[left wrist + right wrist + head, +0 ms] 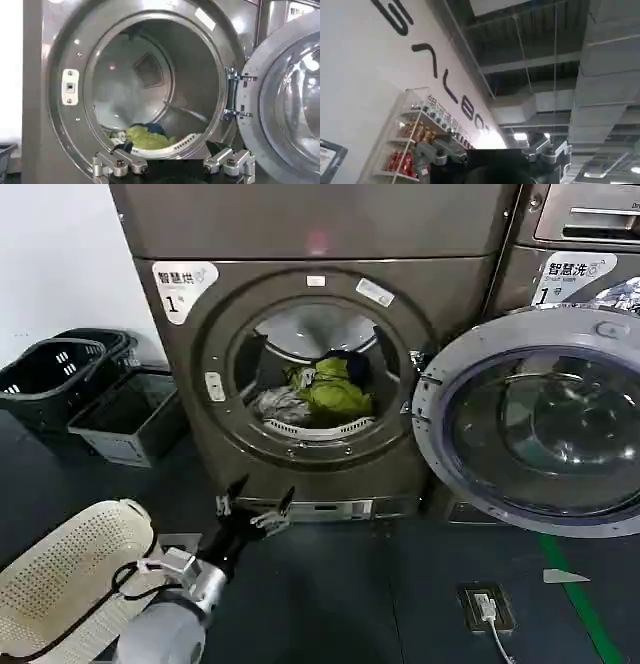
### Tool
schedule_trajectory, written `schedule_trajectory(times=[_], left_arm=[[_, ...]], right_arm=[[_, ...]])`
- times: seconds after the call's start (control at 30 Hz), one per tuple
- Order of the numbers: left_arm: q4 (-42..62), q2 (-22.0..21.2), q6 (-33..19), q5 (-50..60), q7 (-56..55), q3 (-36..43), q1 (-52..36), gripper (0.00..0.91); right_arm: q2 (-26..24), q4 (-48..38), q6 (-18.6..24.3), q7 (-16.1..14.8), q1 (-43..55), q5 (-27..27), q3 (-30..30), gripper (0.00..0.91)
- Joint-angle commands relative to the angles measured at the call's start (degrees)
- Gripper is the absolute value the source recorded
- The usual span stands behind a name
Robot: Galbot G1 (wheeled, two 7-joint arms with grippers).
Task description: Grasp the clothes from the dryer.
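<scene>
While its fingers stand apart and empty, the left end effector [256,502] hovers low before the dryer [180,374], below the round port. Inside the drum one heap of clothes [322,391] lies at the front bottom: lime-green, grey-white, dark blue. The left wrist view shows the drum's rear wall. The glass door [540,424] hangs open rightward. Two dark baskets [60,374] and one white basket [70,574] sit on the floor at left. The right end effector [495,155], fingers apart, points up at a ceiling.

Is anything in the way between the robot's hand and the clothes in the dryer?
Only the dryer's port rim; the head view shows the open left gripper below the clothes.
</scene>
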Motion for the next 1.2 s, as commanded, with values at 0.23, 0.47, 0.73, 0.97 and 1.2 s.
schedule_trajectory(times=[0.23,0.47,0.73,0.97,1.2], left_arm=[[-0.62,-0.38,-0.42,2.31,1.44,1.03,0.94,0.907],[-0.93,-0.43,-0.24,3.68,1.50,1.29,1.27,0.907],[-2.39,-0.53,0.69,3.39,1.46,1.23,1.76,0.907],[-2.30,-0.51,0.53,4.67,1.39,1.25,2.35,0.907],[-2.33,-0.43,0.60,6.04,1.42,1.33,2.91,0.907]], right_arm=[[-0.18,-0.07,2.03,1.07,0.43,1.06,-0.83,0.907],[-0.04,-0.31,1.67,0.33,0.63,-0.75,-1.02,0.907],[-0.33,-0.75,1.61,0.58,0.61,-0.78,-0.44,0.907],[-0.33,-0.92,2.41,0.40,0.36,-0.51,-0.02,0.907],[-0.38,-1.06,2.49,0.23,0.17,-0.48,0.39,0.907]])
